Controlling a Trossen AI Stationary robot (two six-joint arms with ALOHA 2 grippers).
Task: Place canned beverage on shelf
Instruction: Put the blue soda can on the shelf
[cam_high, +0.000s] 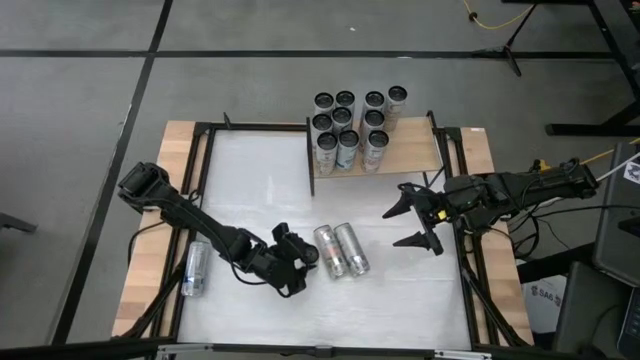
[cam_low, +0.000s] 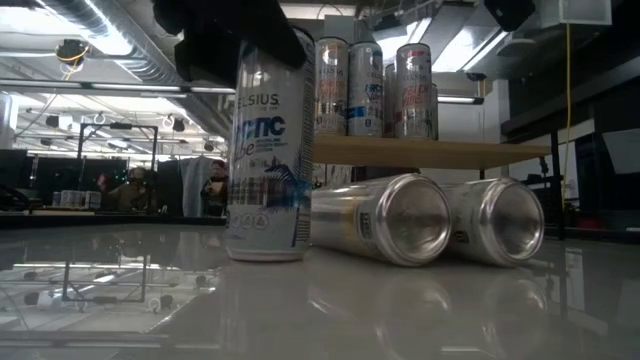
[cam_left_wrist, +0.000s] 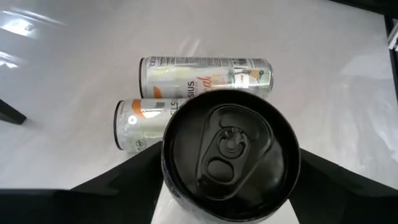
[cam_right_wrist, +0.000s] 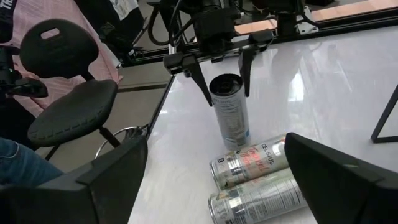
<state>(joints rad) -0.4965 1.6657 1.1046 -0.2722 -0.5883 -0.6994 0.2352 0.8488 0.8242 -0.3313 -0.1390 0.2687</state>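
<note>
Left gripper (cam_right_wrist: 221, 65) brackets an upright can (cam_right_wrist: 229, 111) near its top, fingers (cam_right_wrist: 198, 79) close in on either side, not yet clamped. Just beside it lie two cans (cam_high: 341, 250) on their sides, touching each other. Farther off across the white table (cam_high: 260, 180) stands the shelf (cam_high: 420, 155), carrying a cluster of upright cans (cam_high: 355, 125). Right gripper (cam_high: 418, 222) hovers open near the shelf's front edge. Another can (cam_high: 196, 268) lies at the worktop's left edge.

The high view looks straight down over the whole worktop (cam_high: 400, 300). The low view sits at worktop level, close to the upright can (cam_low: 268, 160). Both wrist views share that can and the two lying cans (cam_left_wrist: 205, 74).
</note>
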